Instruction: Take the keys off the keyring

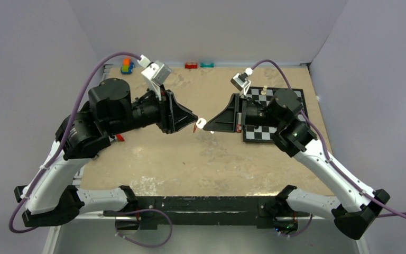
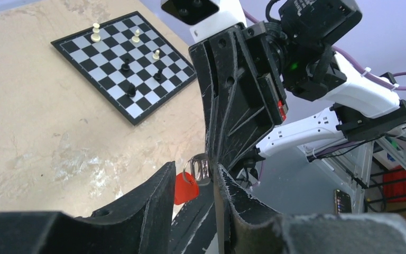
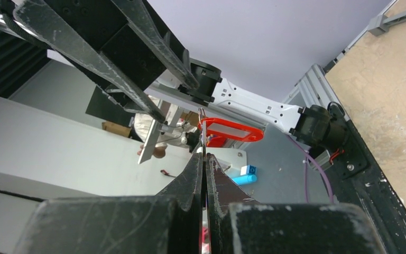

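A: Where is the key (image 3: 203, 148) kept?
B: It is pinched edge-on in the right gripper (image 3: 203, 159), whose jaws are pressed together on it, well above the table (image 1: 190, 164) (so nothing gets dragged).
A: And the ring (image 2: 185, 188)?
B: It is hung from the key, within the left gripper (image 2: 194, 169), whose jaws are set apart and not yet clamped. It seems placed to be pulled against a fixed key.

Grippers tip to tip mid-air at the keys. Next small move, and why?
Probably close the left gripper on the keyring: its jaws stand apart around it, while the right gripper is shut on the key, so it looks anchored.
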Robot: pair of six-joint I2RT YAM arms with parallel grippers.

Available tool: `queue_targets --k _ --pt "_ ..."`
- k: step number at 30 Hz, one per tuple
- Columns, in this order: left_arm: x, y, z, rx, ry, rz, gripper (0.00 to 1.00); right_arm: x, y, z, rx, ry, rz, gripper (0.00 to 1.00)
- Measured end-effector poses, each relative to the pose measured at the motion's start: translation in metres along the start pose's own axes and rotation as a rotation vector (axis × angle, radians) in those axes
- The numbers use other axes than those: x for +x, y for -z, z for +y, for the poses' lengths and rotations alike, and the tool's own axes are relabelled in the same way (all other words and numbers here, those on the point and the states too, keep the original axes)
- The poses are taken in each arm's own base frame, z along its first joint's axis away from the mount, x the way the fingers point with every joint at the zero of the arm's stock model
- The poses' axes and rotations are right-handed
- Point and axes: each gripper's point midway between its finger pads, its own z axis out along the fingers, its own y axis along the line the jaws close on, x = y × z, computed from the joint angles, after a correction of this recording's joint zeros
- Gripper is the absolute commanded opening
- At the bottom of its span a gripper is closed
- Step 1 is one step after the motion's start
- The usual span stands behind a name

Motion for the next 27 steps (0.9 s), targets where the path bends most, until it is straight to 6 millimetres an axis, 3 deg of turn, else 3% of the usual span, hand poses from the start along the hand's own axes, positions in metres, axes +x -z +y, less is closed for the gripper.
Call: queue_targets --k 11,19,27 --pt "0.016 -0.005 0.008 -0.029 0.01 0.072 0.35 -0.002 0.002 0.007 -0.003 0.028 -0.007 0.0" --pt "0.019 -0.009 0.0 0.008 0.042 0.091 0.19 -0.001 0.004 0.009 -0.004 0.037 -0.01 0.0" --pt "0.019 -0.008 -0.003 0.021 0.049 0.094 0.14 0.0 0.004 0.009 -0.002 0.047 -0.009 0.0"
